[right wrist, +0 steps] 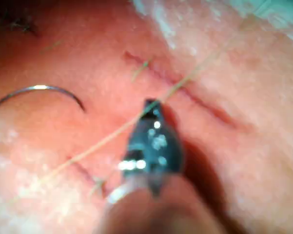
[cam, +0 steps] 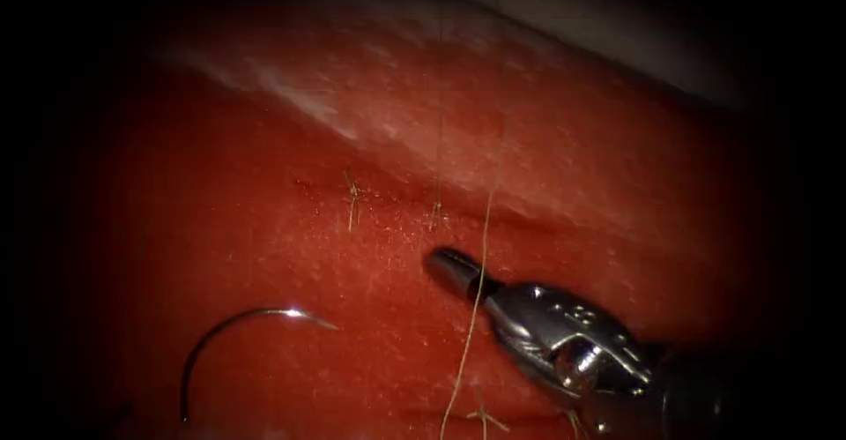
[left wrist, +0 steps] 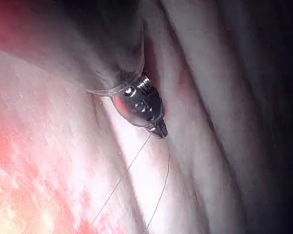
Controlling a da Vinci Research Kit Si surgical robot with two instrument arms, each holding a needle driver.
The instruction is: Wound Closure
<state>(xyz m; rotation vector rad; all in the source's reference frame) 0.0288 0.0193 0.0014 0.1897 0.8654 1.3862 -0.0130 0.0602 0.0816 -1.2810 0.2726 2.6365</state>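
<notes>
The curved needle (cam: 231, 327) lies free on the tissue (cam: 264, 246), left of and below the cut (cam: 397, 200), held by neither tool; it also shows in the right wrist view (right wrist: 39, 89). Two stitched knots (cam: 353, 195) sit on the cut. The right tool (cam: 445, 264) comes in from the lower right with its jaws shut, just below the cut. A taut thread (cam: 483, 255) crosses over those jaws, also seen at their tip (right wrist: 151, 108). In the left wrist view the left tool (left wrist: 159, 129) is shut on the thread (left wrist: 131, 165), with two strands running from its tip.
A second strand of thread (cam: 438, 123) rises straight up from the knot on the cut. Short cut thread ends (cam: 483, 417) stick up from a lower stitched line near the front edge. A pale surface (cam: 608, 26) lies beyond the tissue's far edge.
</notes>
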